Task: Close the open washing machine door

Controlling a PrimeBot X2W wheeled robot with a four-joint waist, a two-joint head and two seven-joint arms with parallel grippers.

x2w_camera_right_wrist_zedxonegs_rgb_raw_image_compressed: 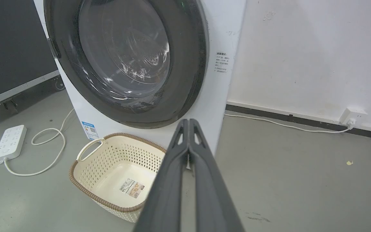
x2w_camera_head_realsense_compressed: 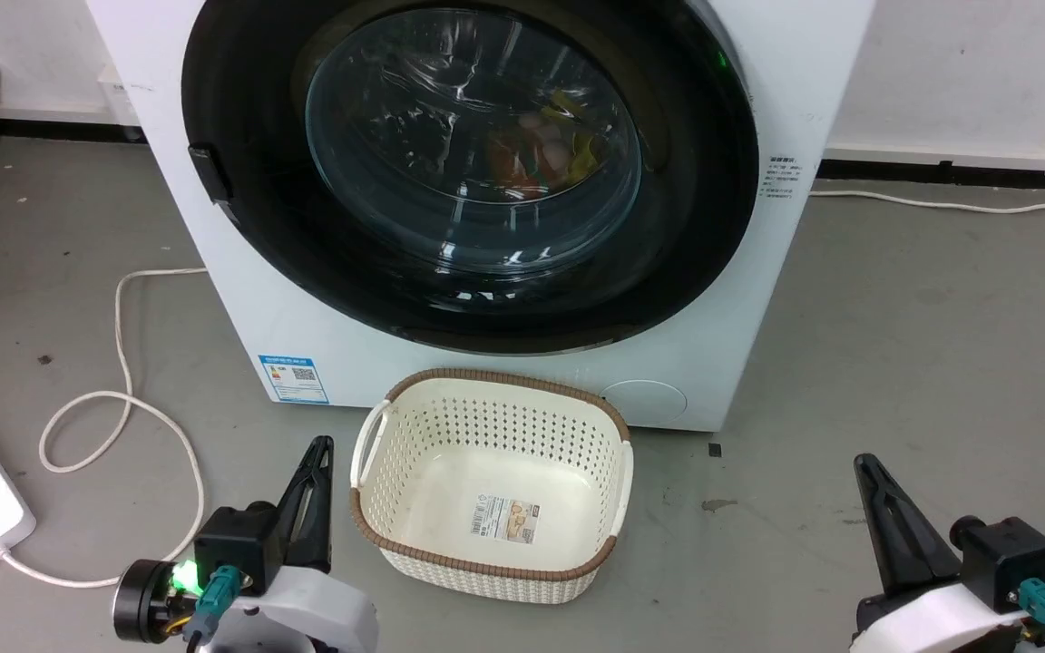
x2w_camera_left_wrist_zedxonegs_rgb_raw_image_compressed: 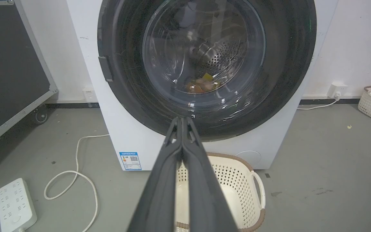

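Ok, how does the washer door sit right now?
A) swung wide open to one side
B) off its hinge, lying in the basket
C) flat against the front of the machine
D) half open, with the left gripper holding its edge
C: the door lies flat against the front of the washing machine, and the left gripper and right gripper sit low, apart from it.

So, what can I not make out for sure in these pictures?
- Head view: the upper edge cuts off the top of the washing machine door.
- Left wrist view: glass reflections blur the coloured items inside; I cannot name them.
- Left wrist view: the shut left end effector hides part of the basket.
- Head view: the blue label print is too small.
- Whether the door is fully latched: cannot tell.
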